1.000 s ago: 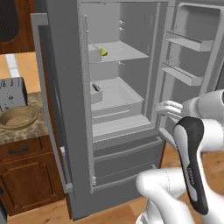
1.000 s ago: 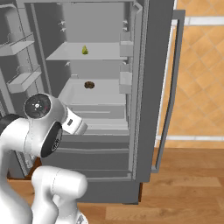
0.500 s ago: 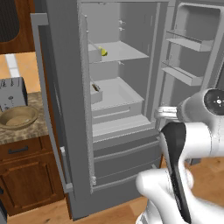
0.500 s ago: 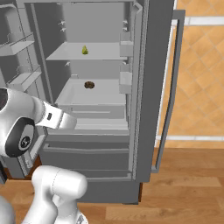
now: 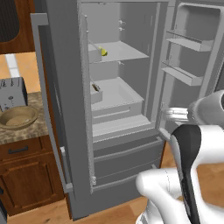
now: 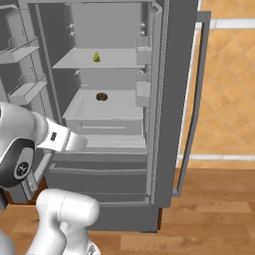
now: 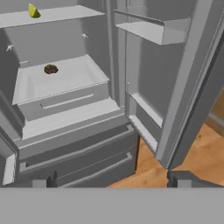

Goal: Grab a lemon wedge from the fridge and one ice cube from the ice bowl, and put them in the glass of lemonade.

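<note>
The fridge (image 5: pixel 61 92) (image 6: pixel 172 79) stands with both upper doors swung open. On its upper shelf lies the lemon wedge (image 5: pixel 103 51) (image 6: pixel 96 57) (image 7: pixel 33 11), small and yellow-green. My gripper (image 7: pixel 111 181) hovers in front of the open fridge at lower-shelf height, well below and short of the wedge. Its two fingertips (image 7: pixel 43 181) sit far apart, so it is open and holds nothing. The hand (image 6: pixel 67 142) (image 5: pixel 173 114) points into the fridge. The tan ice bowl (image 5: pixel 18 117) rests on the counter to the left. The glass of lemonade is out of view.
A small dark brown lump (image 6: pixel 101 96) (image 7: pixel 50 69) lies in the white tray of the middle shelf. Door bins (image 5: pixel 186 74) jut from the right-hand door. A silver toaster (image 5: pixel 11 94) stands behind the bowl. Two drawers (image 7: pixel 74 157) close off the fridge's bottom.
The arm's elbow has swung down and outward and the hand has drawn back from the fridge opening. Over the last half second it has moved back. The lemon wedge has stayed put.
</note>
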